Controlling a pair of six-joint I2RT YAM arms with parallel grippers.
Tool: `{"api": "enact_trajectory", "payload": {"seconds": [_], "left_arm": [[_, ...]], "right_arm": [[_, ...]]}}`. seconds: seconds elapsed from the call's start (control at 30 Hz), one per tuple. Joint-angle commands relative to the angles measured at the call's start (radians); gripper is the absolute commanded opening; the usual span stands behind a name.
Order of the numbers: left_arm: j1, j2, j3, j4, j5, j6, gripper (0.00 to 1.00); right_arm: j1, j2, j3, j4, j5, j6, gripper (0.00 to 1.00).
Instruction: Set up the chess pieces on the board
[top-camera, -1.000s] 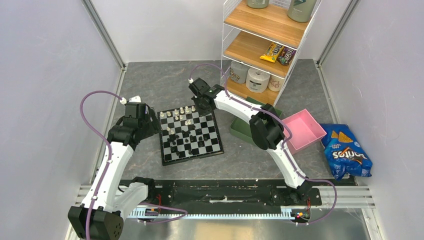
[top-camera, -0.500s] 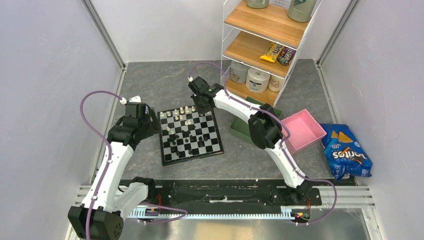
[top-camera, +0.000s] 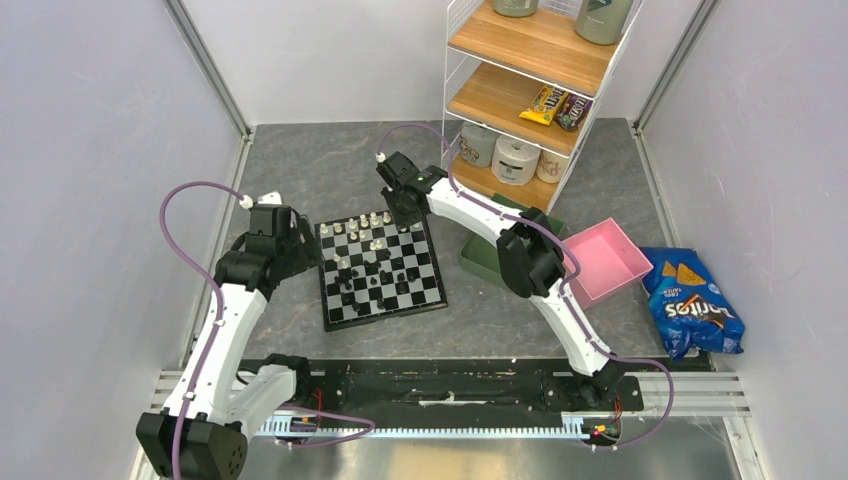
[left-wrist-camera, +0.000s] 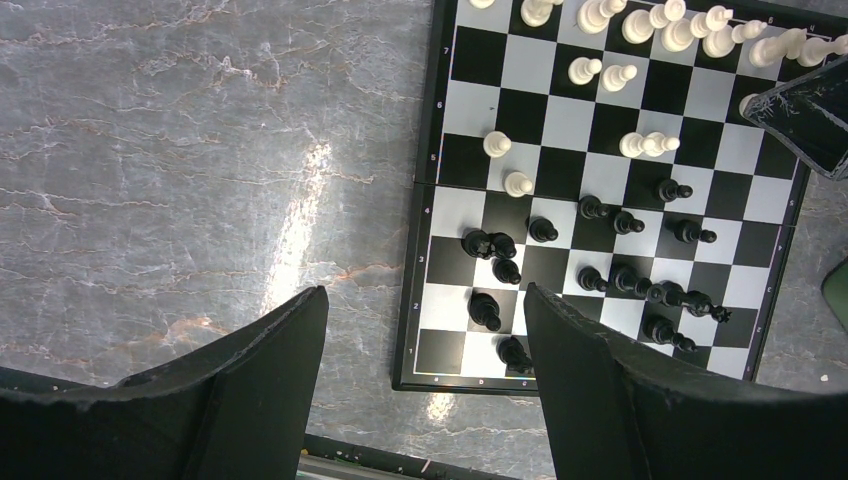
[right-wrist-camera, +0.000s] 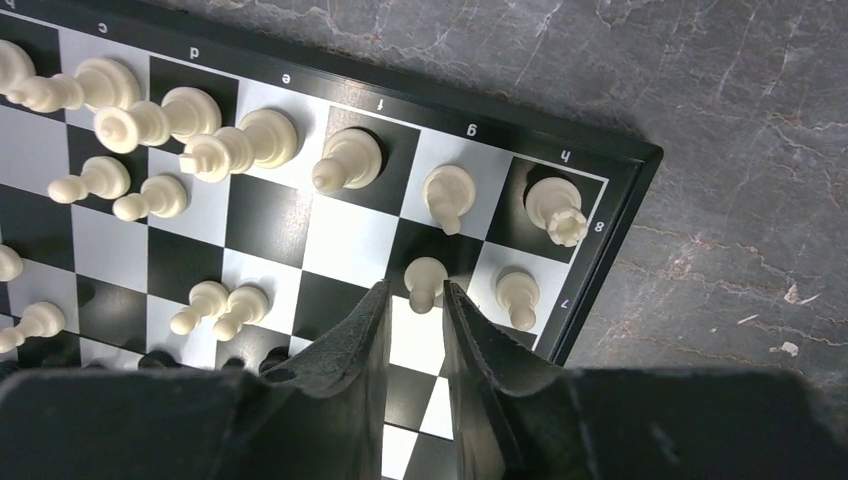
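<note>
A black mounting rail (top-camera: 450, 385) crosses the near edge, and beyond it grey marbled tabletop (top-camera: 480, 325) runs to plain white walls (top-camera: 100, 150). The board (top-camera: 432, 290) lies mid-table, black pieces (top-camera: 385, 280) on its near half, cream pieces (top-camera: 362, 222) on the far half. At its 9 o'clock the left gripper (left-wrist-camera: 425, 297) hangs with jaws wide and empty. At 4 o'clock lies a chip bag (top-camera: 692, 305). At 3 o'clock a pink tray (top-camera: 610, 255) sits beside a green tray (top-camera: 480, 262), which the right arm largely hides. At 1 o'clock the right gripper (right-wrist-camera: 415, 290) stands over the far corner, jaws narrowly parted, a cream pawn (right-wrist-camera: 426, 280) at their mouth. A wire rack (top-camera: 530, 45) stands farthest.
</note>
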Motion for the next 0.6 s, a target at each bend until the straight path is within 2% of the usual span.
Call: {"api": "enact_trajectory", "payload": {"seconds": [0.0, 0.13, 0.43, 0.57], "left_arm": [[0.006, -0.005, -0.004, 0.017, 0.016, -0.005, 0.79], [0.007, -0.006, -0.004, 0.016, 0.017, -0.006, 0.79], [0.010, -0.008, -0.005, 0.018, 0.017, -0.006, 0.79], [0.011, -0.009, -0.005, 0.018, 0.019, -0.005, 0.79]], "right_arm": [[-0.001, -0.016, 0.057, 0.000, -0.025, -0.009, 0.34], [-0.001, -0.057, 0.047, -0.006, -0.028, -0.010, 0.38], [0.038, -0.170, -0.026, 0.002, -0.046, -0.007, 0.39], [0.072, -0.151, -0.028, 0.023, -0.089, 0.002, 0.40]]}}
